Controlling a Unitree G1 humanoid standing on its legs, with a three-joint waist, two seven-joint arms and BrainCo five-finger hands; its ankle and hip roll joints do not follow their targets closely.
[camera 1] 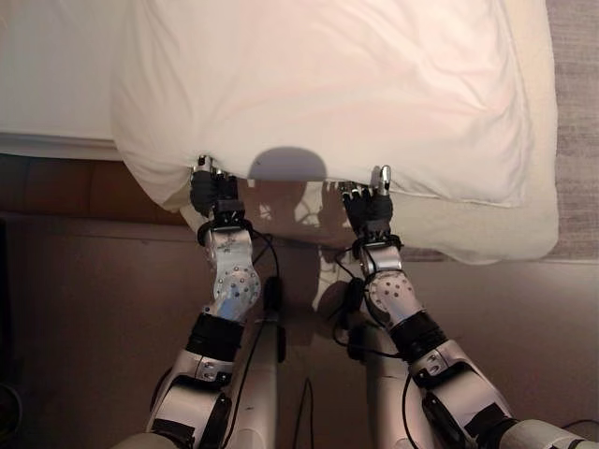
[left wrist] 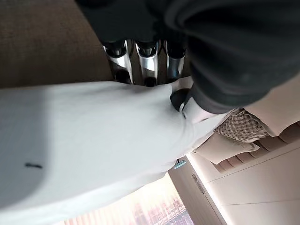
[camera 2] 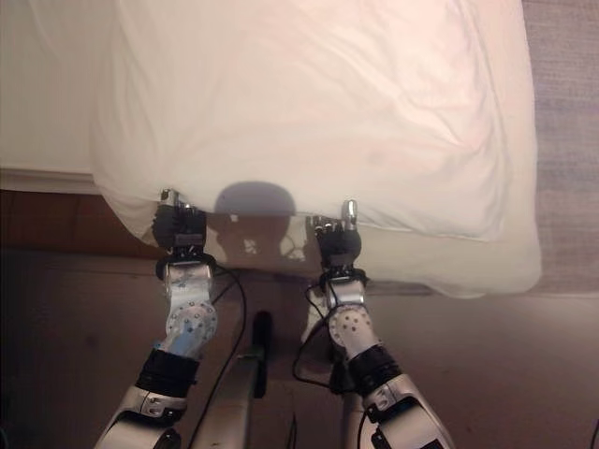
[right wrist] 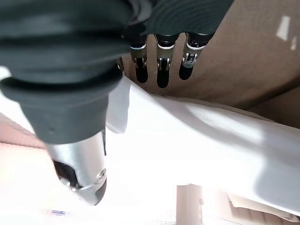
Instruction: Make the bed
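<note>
My left hand (camera 1: 213, 192) pinches the near edge of the white duvet (camera 1: 328, 84), which lies over the bed (camera 1: 47, 75). My right hand (camera 1: 368, 204) is at the same edge (fingers straight, not curled).

Left hand (camera 1: 212, 192) and right hand (camera 1: 368, 204) both at near edge of white duvet (camera 1: 328, 84), which spreads beyond fingertips, covering the bed (camera 1: 47, 94).
</note>
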